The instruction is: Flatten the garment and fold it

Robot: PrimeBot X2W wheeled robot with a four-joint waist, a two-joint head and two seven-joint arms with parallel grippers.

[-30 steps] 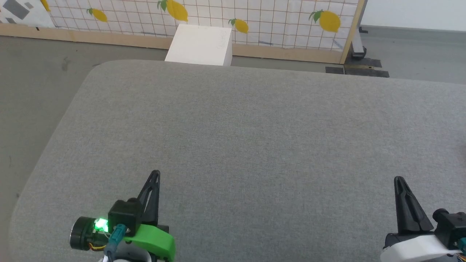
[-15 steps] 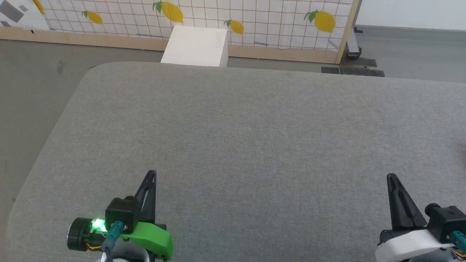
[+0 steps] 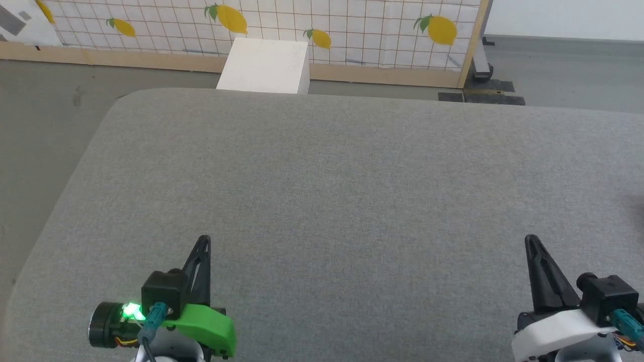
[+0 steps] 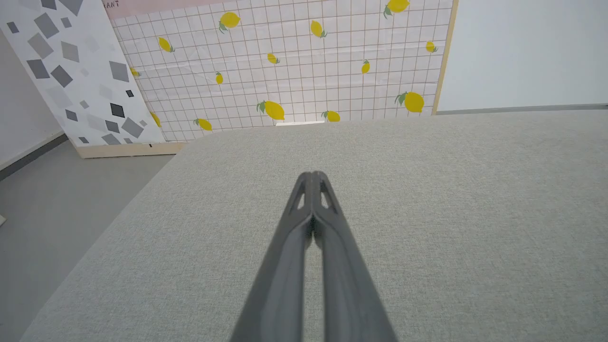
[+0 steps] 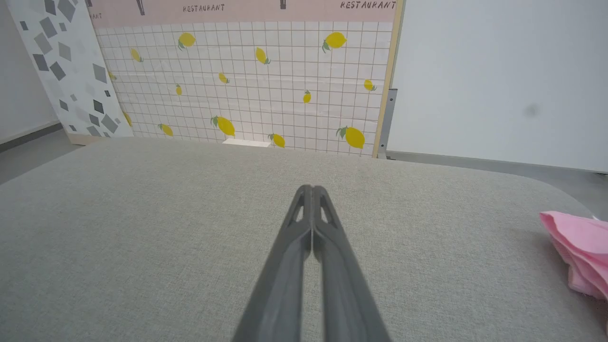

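Right wrist view is showing us the garment [image 5: 582, 251] well right of the right gripper [image 5: 312, 189], jaws closed and empty. We are judging it best to open them while swinging rightward.

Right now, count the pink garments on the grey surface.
1. The garment lies at the right edge of the right wrist view, on the grey surface, right of the right gripper. It runs out of frame, so more could be hidden.
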